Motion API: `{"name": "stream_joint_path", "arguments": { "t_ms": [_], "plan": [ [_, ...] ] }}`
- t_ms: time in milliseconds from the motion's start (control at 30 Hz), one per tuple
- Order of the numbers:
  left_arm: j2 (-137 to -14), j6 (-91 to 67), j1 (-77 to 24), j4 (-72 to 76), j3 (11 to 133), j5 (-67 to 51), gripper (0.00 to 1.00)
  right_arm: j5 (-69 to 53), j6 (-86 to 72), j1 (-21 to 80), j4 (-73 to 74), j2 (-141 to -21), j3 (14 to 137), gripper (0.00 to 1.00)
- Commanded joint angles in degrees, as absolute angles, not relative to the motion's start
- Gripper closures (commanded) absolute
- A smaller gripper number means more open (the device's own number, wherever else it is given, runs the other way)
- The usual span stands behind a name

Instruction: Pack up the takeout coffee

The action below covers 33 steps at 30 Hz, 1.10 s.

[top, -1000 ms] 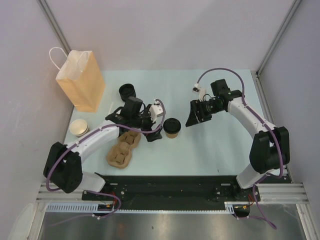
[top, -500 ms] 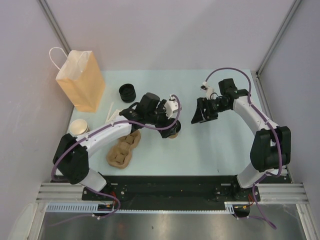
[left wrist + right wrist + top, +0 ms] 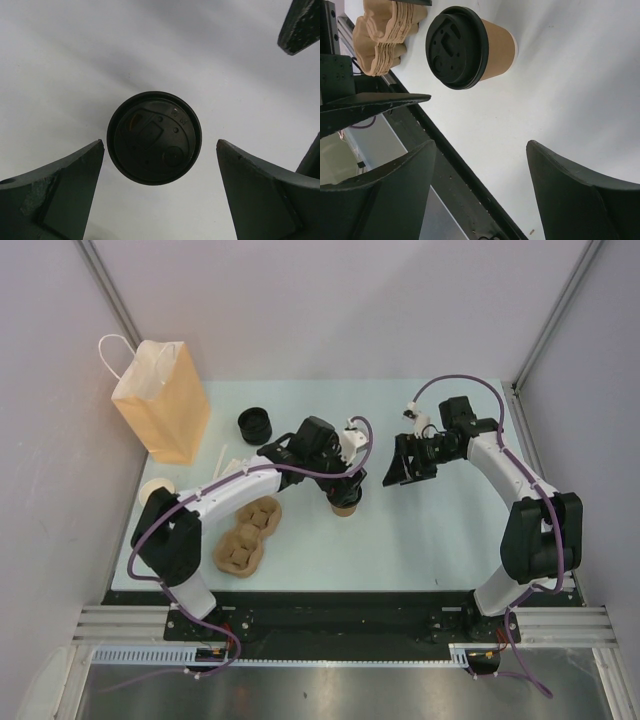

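The takeout coffee [image 3: 346,506], a small brown paper cup with a black lid [image 3: 154,137], stands upright mid-table. My left gripper [image 3: 345,486] hangs straight above it, open, one finger on each side of the lid and apart from it [image 3: 160,145]. In the top view that gripper hides most of the lid. The right wrist view shows the cup [image 3: 497,50] whole, up and to the left. My right gripper [image 3: 404,466] hangs to the cup's right, open with nothing between its fingers [image 3: 481,145]. The tan paper bag [image 3: 162,400] stands upright at the far left.
A stack of black lids [image 3: 255,425] sits behind the left arm. A brown pulp cup carrier [image 3: 246,535] lies left of the coffee, near the front edge. A lidless tan cup [image 3: 155,486] peeks out by the left arm's elbow.
My left arm has swung right until its open gripper hangs over the coffee cup. The right gripper has drawn back a little to the right.
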State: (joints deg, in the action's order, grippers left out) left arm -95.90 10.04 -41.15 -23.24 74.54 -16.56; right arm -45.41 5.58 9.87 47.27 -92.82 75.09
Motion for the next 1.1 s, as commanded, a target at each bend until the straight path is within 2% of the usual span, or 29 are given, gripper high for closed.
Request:
{"name": "stream_joint_path", "arguments": {
  "t_ms": [0, 667, 867, 1067],
  "plan": [
    [-97.38, 8.53, -41.57, -24.34, 77.69, -15.29, 0.0, -46.58, 5.18, 9.49, 45.97, -92.99, 76.2, 0.21],
    [-101.34, 8.61, -41.57, -24.52, 78.58, -14.68, 0.01, -47.37, 5.1, 9.23, 45.79, -93.52, 76.11, 0.2],
    [-101.16, 9.23, -41.57, -24.17, 78.4, -13.89, 0.09, -47.55, 5.01, 9.14, 45.79, -93.6, 76.2, 0.2],
    [-101.16, 9.49, -41.57, -24.26, 78.4, -13.36, 0.21, -47.64, 4.92, 8.79, 45.79, -93.6, 76.11, 0.2]
  ]
}}
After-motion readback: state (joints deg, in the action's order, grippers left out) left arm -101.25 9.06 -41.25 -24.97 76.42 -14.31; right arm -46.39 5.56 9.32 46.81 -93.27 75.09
